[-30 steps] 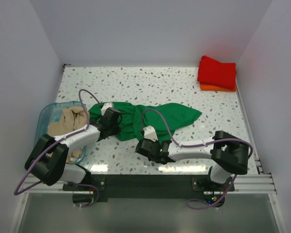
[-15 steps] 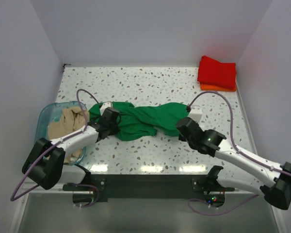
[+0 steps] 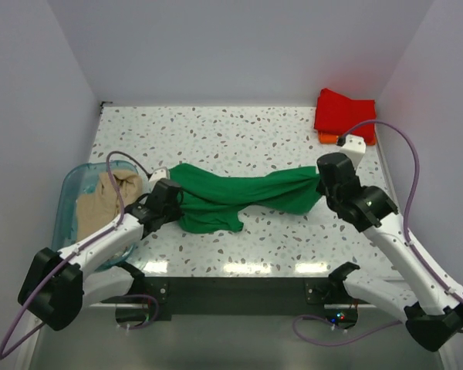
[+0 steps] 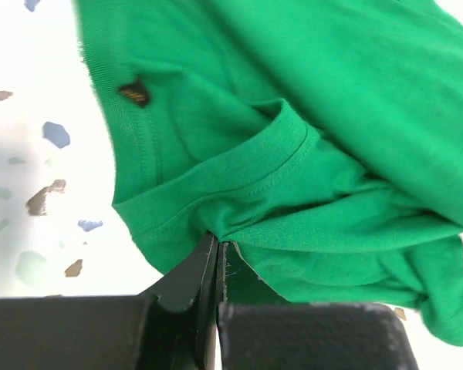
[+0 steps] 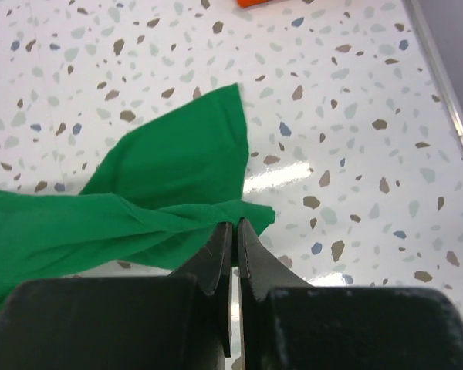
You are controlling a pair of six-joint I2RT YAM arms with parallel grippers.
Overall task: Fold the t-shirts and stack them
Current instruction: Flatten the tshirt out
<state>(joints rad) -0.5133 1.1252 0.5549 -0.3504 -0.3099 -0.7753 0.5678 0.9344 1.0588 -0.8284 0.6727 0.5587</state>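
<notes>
You have bright, even overhead light. Glare streaks the table [image 3: 239, 267] along its near edge; in your left wrist view it blows out nearly white.

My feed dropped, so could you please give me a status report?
Left gripper and right gripper shut on green t-shirt, stretched between them. Bin and red t-shirt lie apart from it.

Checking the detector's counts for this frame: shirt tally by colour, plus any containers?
green t-shirt: 1
red t-shirt: 1
orange t-shirt: 1, mostly hidden under the red one
beige t-shirt: 1, in the bin
teal bin: 1
Total: 4 shirts, 5 things counting the bin
</notes>
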